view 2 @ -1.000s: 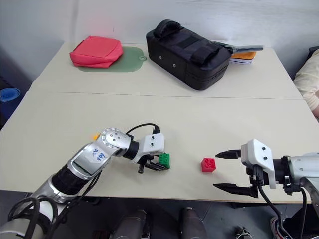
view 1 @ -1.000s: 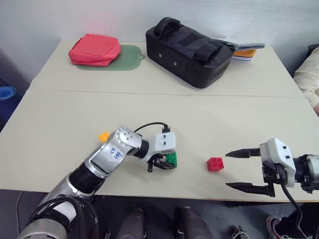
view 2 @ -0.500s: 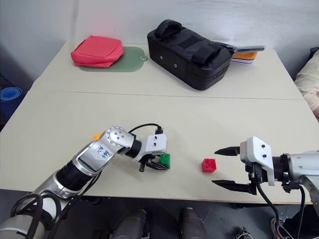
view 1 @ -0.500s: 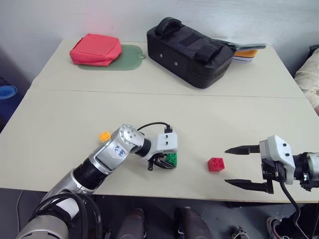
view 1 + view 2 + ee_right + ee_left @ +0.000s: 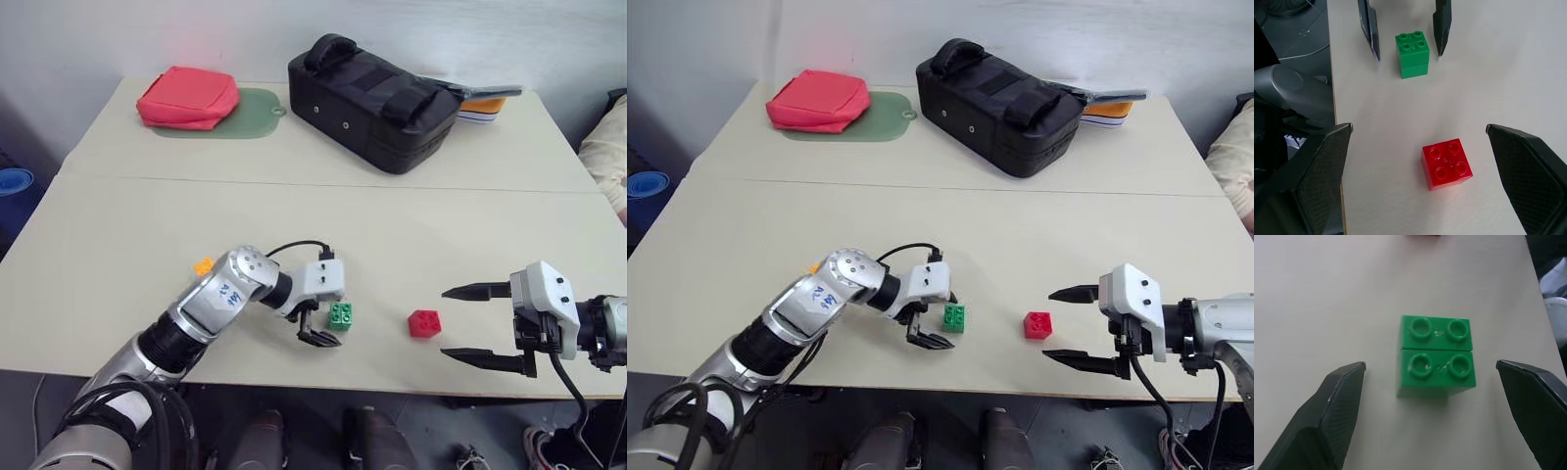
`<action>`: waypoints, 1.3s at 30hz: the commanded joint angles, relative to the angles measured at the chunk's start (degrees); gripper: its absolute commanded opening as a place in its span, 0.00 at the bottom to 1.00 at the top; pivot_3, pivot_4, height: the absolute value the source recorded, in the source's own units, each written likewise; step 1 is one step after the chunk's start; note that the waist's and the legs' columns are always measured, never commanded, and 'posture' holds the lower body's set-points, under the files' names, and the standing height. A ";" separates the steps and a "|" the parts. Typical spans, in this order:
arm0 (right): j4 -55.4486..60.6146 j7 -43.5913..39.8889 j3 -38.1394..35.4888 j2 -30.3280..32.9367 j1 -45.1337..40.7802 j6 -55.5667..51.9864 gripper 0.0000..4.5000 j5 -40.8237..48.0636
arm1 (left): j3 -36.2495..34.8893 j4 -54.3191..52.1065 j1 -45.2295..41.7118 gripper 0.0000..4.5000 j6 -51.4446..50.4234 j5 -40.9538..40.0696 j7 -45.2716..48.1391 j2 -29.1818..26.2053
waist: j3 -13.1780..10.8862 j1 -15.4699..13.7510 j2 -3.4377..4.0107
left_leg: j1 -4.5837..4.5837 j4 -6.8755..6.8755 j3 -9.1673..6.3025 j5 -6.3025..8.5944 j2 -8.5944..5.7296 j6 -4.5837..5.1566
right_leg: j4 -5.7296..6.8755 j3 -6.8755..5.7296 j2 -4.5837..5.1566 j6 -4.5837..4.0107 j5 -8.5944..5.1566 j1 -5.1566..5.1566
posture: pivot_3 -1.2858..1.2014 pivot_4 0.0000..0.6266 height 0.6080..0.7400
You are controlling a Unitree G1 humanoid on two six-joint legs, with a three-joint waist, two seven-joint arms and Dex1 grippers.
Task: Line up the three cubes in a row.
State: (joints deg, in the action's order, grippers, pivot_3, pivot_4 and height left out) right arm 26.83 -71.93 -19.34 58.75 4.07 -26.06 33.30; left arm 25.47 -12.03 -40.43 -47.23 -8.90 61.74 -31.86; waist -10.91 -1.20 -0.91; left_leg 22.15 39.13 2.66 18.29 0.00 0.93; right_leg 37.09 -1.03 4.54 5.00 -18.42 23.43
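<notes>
green brick [image 5: 341, 314] sits free on the table [image 5: 118, 245], between my spread left gripper [image 5: 319, 327] fingers. red brick [image 5: 424, 322] is well to the right of it; right gripper [image 5: 477, 323] is wide too. orange brick [image 5: 204, 265] sits behind my left arm, so swinging back could knock it further off.

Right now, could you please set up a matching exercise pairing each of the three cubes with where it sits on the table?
Things:
1. green cube
2. red cube
3. orange-yellow cube

Places:
A. partly hidden behind the left arm
B. between the open fingers of the left hand, untouched
C. on the table in front of the open right hand

Pairs: 1-B, 2-C, 3-A
</notes>
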 commanded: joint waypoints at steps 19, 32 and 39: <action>-9.77 -5.55 8.05 -0.22 -20.79 -0.84 1.00 3.13 | -61.10 -4.25 45.75 1.00 12.17 -12.85 2.72 -19.07 | 0.02 1.66 0.03 | -0.03 -0.12 -0.08 0.04 0.09 -0.06 | -0.15 -0.06 0.14 -0.06 -0.03 0.01 | 0.52 0.24 1.00; -11.58 -6.31 12.66 -2.25 -29.67 -3.29 1.00 5.09 | -52.97 1.25 43.46 1.00 20.84 -10.74 -1.27 -21.07 | 0.03 1.50 0.04 | -0.01 -0.37 -0.30 0.18 -0.12 -0.03 | -0.24 -0.30 0.47 -0.14 -0.07 0.03 | 0.52 0.24 1.00; -8.52 -3.66 12.31 -3.42 -29.27 -3.47 1.00 5.19 | -38.89 12.37 27.91 1.00 23.71 -5.03 -4.49 -20.11 | 0.04 1.50 0.05 | 0.01 -0.37 -0.29 0.14 -0.13 -0.08 | -0.17 -0.37 0.42 -0.13 -0.07 0.05 | 0.52 0.24 1.00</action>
State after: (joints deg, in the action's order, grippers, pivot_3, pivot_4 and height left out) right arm 16.69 -76.23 -5.32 55.42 -24.63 -29.99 37.64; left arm -15.15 -1.02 -11.35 -24.39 -15.17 57.81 -51.94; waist -10.87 0.30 -0.86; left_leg 22.17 38.77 2.38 18.43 -0.14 0.86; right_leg 36.92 -1.39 4.95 4.88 -18.48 23.49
